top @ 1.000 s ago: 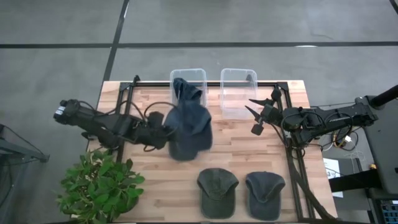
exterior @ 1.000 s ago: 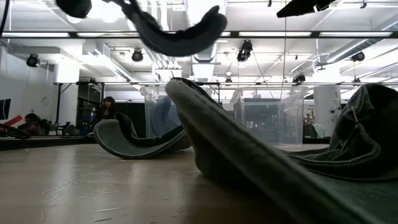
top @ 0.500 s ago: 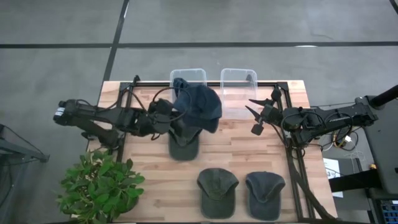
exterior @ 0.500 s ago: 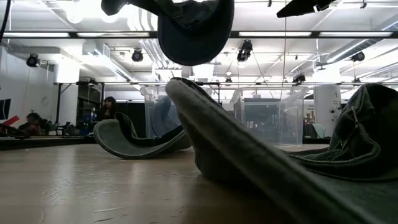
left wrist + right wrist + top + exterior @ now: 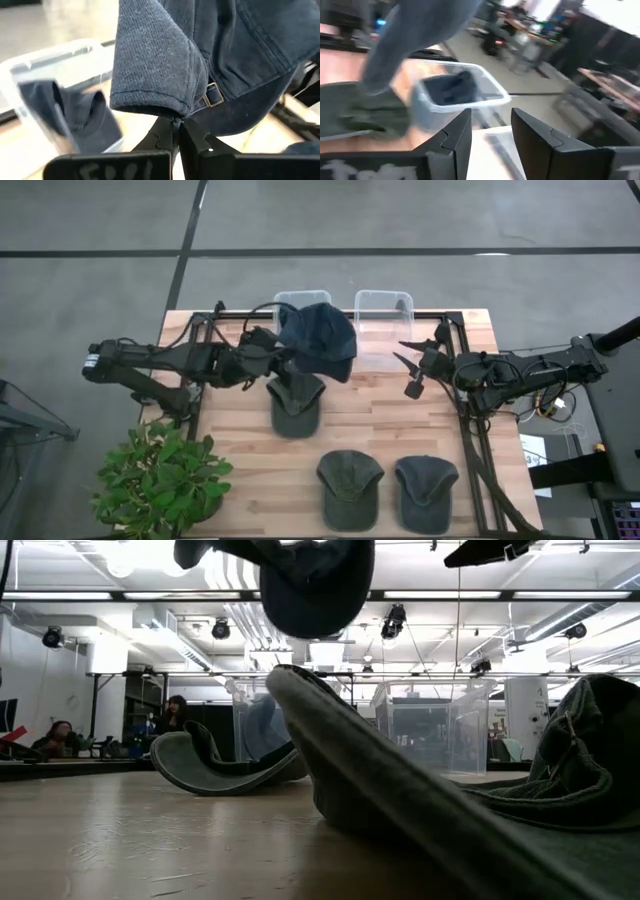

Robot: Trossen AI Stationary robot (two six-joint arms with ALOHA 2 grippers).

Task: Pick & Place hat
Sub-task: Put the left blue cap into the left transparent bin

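A dark blue hat hangs in the air by the left clear bin, with my left gripper shut on it. The low view shows this hat high above the table. Inside that bin lies another blue hat. A green hat lies flat on the table below the lifted one. My right gripper stands open and holds nothing, beside the right clear bin. My left gripper pinches the blue hat's back rim between its two shut fingers, just beside the strap's metal buckle. The fingers come roughly level from the table's left. The hat is lifted clear of the table and reaches out beyond the fingertips.
Two more green hats lie near the table's front edge. A potted plant stands at the front left corner. Black frame rails run along the table's left, right and far sides. People sit in the room beyond the table.
My left gripper has gone up and toward the table's far edge while rolling. It has carried the blue hat off the green hat to the left bin. The hat has turned about, so its crown now faces up. The green hat lies uncovered.
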